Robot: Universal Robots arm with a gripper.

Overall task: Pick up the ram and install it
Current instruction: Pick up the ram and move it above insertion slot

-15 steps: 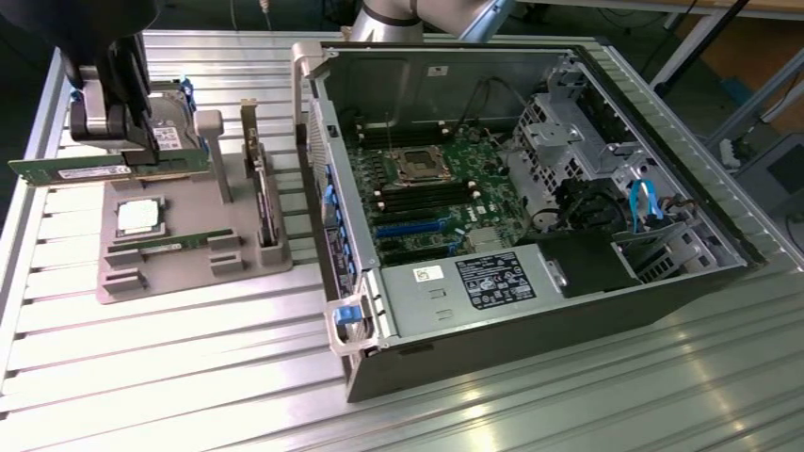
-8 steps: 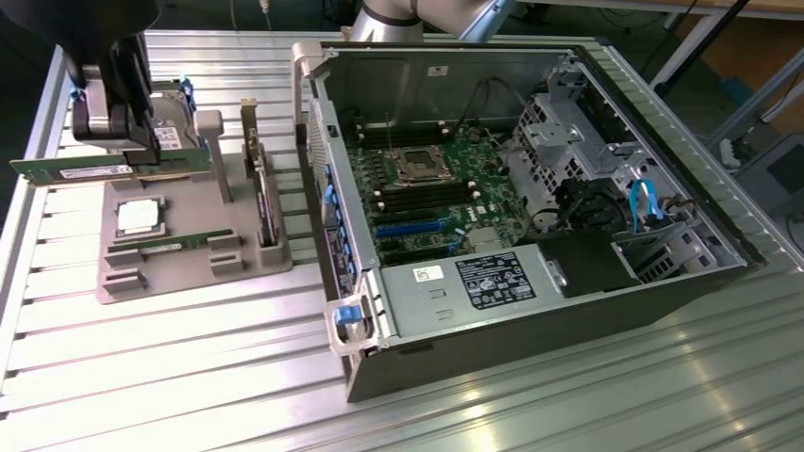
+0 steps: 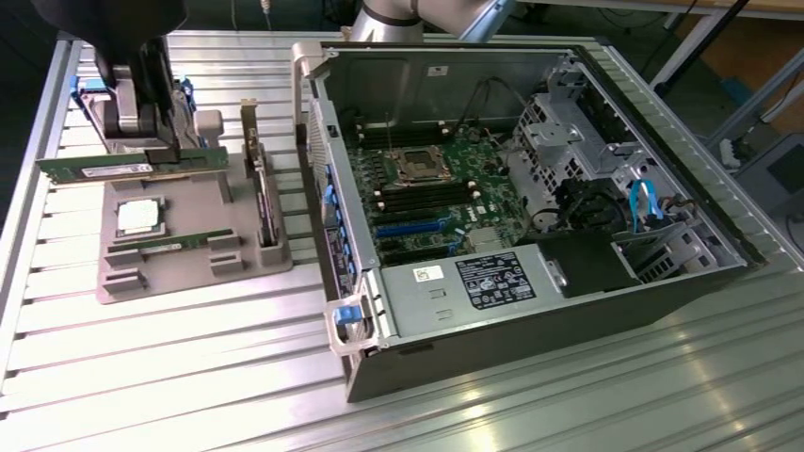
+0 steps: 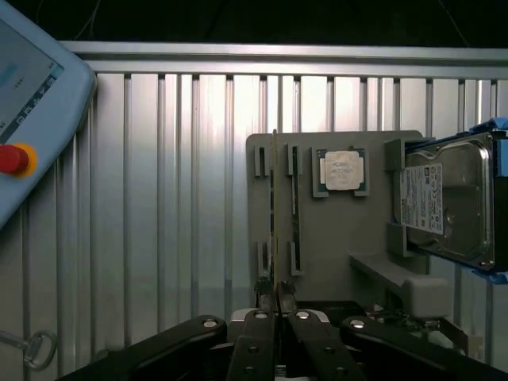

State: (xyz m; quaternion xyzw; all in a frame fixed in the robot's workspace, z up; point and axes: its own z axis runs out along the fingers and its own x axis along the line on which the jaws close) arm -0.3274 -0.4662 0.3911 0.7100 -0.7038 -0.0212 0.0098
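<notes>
The gripper (image 3: pixel 161 151) is clenched on the ram (image 3: pixel 120 168), its jaws pinching the thin green stick near the middle of its long edge, so that one end reaches out on each side of them. In the wrist view the gripper (image 4: pixel 275 302) shows the same grasp: the ram (image 4: pixel 275 214) stands edge-on, running straight out from between the closed jaws. Directly beneath the jaws lies a grey tray (image 3: pixel 188 282) on a slatted metal table (image 3: pixel 188 377); the ram is fully clear of the tray's holders. Just under the jaws on the tray sits a square silver processor chip (image 3: pixel 138 217), and a little further from them a second stick (image 3: pixel 169 245) stands on edge between its holders. Near the jaws, on the side towards the computer, an expansion card (image 3: pixel 260 202) stands upright at the tray's edge. A hard drive (image 4: pixel 444 198) rests in a holder beside the chip. Well apart from the jaws, the open computer case (image 3: pixel 528 311) lies on the table, its black memory slots (image 3: pixel 405 195) exposed.
</notes>
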